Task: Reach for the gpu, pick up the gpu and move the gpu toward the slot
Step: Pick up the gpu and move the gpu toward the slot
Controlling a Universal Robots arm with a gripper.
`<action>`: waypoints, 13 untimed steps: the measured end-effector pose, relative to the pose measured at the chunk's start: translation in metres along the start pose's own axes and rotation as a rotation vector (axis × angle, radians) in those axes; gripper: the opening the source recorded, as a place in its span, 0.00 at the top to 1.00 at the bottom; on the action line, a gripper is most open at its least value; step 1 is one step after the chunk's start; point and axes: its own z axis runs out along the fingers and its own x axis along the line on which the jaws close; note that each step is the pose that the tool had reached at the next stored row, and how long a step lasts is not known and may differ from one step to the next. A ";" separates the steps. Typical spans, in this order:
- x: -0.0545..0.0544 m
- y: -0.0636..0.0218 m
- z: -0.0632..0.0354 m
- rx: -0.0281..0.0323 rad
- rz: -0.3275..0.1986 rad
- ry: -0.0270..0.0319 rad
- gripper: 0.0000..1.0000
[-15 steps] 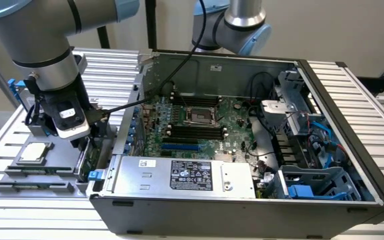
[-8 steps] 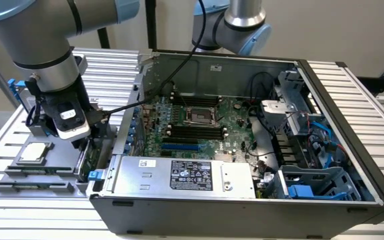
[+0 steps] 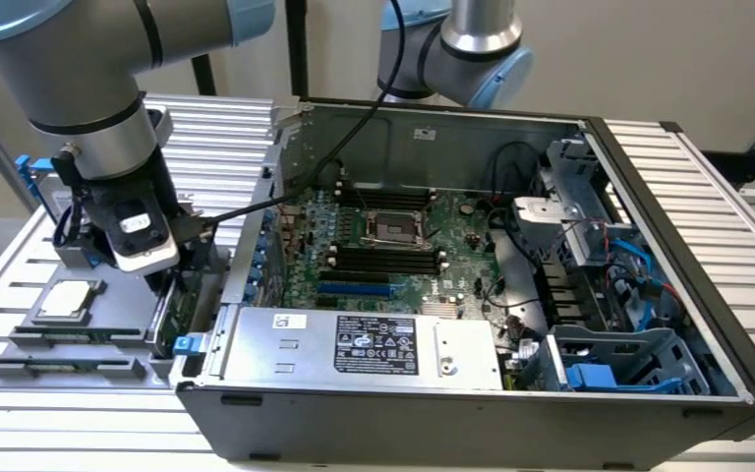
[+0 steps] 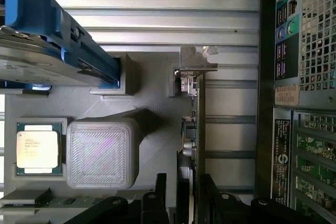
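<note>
At the exterior view's far left, a CPU chip lies flat in a grey fixture tray on the slatted worktop. Just right of it, at left-centre of the frame, the pincer is lowered onto the gpu. The gpu stands on edge in the tray, close beside the outer wall of the computer case.

In the wrist view the pincer is set over one end of the gpu, with the silver bracket at the other end. Whether the pincer is open or already clamped cannot be told.

The step in hand is judged to be the grasp. It would be done well if the gpu were taken squarely by its flat faces, clear of raised components. A thin board held off-centre is likely to tilt.

Further right in the exterior view, inside the case, a blue slot is taken to be the target. It lies well apart from the gpu.
</note>
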 end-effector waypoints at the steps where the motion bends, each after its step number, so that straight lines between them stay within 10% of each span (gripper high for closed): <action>1: 0.000 0.0005 0.0001 0.0001 0.000 0.0000 0.61; 13: 0.000 0.0015 0.0011 0.0001 0.000 0.0001 0.74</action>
